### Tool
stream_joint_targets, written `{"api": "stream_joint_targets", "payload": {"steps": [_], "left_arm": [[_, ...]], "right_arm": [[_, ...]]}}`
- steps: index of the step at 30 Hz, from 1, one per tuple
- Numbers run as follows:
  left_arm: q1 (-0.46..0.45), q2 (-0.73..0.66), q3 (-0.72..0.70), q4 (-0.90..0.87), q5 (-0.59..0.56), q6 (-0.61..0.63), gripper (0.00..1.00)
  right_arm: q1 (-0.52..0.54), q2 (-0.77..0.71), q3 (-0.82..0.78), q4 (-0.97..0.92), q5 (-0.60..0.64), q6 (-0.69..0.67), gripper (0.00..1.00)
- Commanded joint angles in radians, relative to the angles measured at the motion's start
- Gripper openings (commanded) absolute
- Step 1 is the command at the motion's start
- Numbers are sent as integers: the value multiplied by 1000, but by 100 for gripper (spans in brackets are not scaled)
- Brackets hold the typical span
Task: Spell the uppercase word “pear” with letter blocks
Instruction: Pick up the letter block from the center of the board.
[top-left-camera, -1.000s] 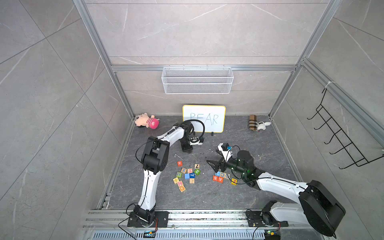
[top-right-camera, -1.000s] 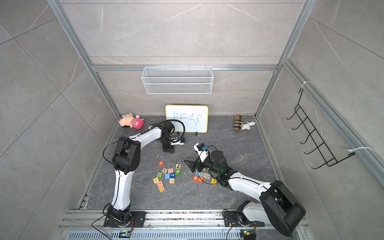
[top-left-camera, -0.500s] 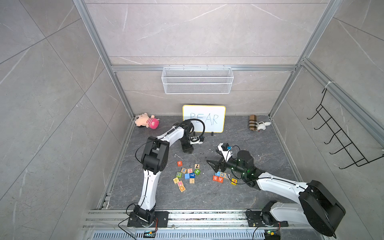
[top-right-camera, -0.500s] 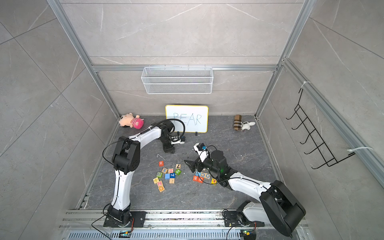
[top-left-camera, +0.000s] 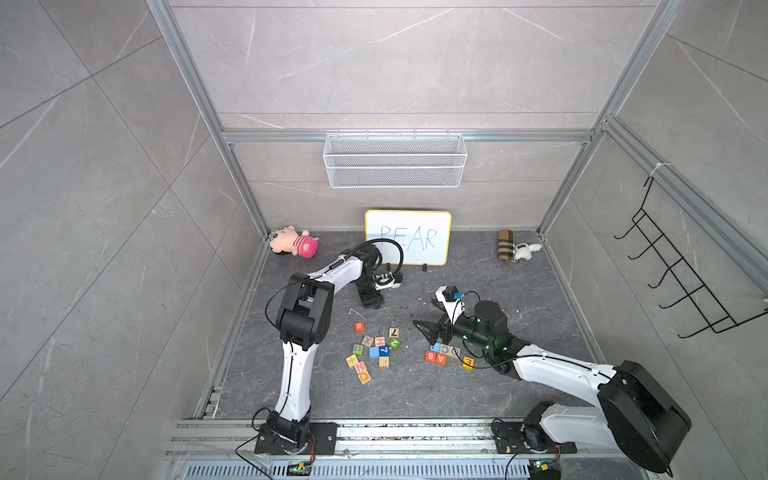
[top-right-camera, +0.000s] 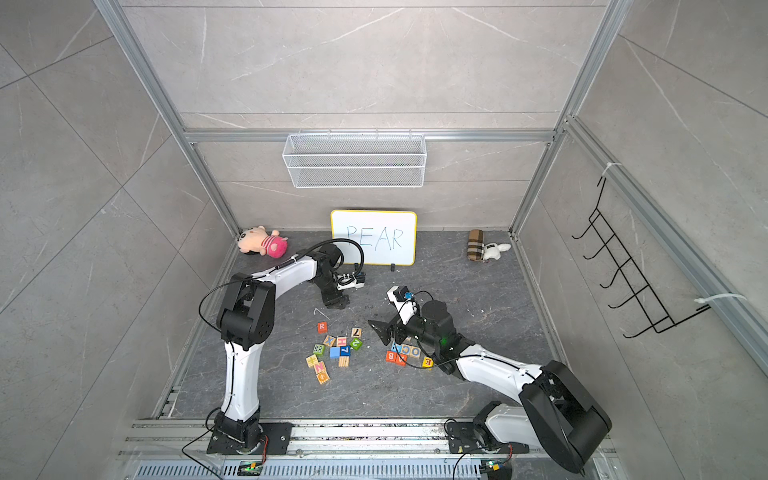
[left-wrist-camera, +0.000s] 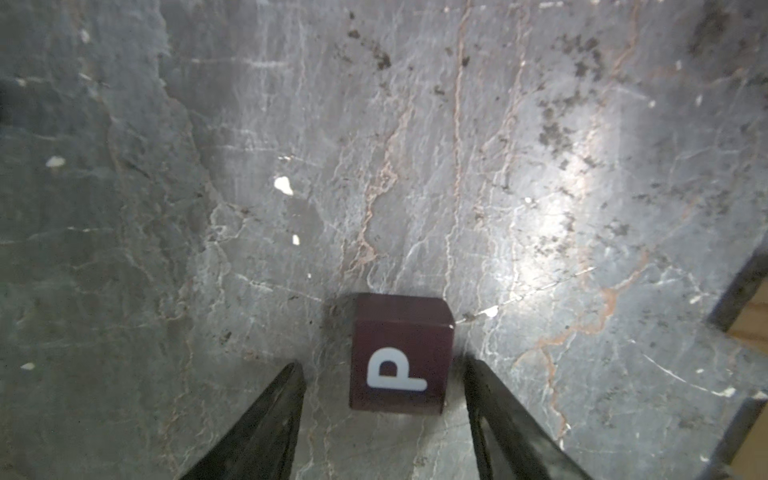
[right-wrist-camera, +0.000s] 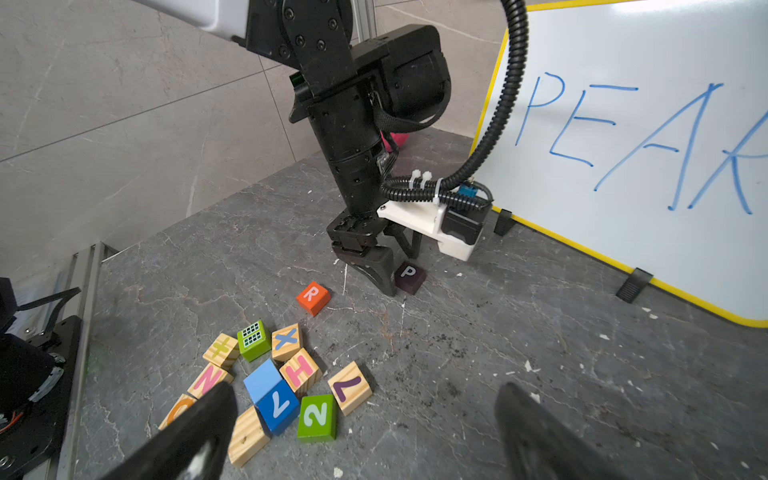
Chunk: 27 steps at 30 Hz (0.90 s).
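Beneath the wall's wire basket (top-left-camera: 395, 160), the left gripper (left-wrist-camera: 382, 362) stands released, jaws either side of the black P block (left-wrist-camera: 400, 332), while the right gripper (right-wrist-camera: 365, 387) gapes wide.

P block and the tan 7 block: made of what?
P block: smooth dark maroon-black coat, white printed letter, no grain showing; probably painted wood, possibly plastic.
Tan 7 block: unpainted wood, grain lines visible on its faces, purple printed numeral.
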Motion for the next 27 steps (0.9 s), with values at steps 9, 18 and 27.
{"api": "stream_joint_targets", "payload": {"steps": [9, 18, 27], "left_arm": [[39, -44, -12, 54, -12, -37, 66], [49, -83, -28, 49, 20, -71, 70], [38, -215, -143, 95, 151, -164, 68]], "right_arm": [[3, -22, -19, 26, -17, 9, 99], [4, -25, -19, 23, -17, 8, 99], [3, -17, -15, 24, -20, 11, 99]]}}
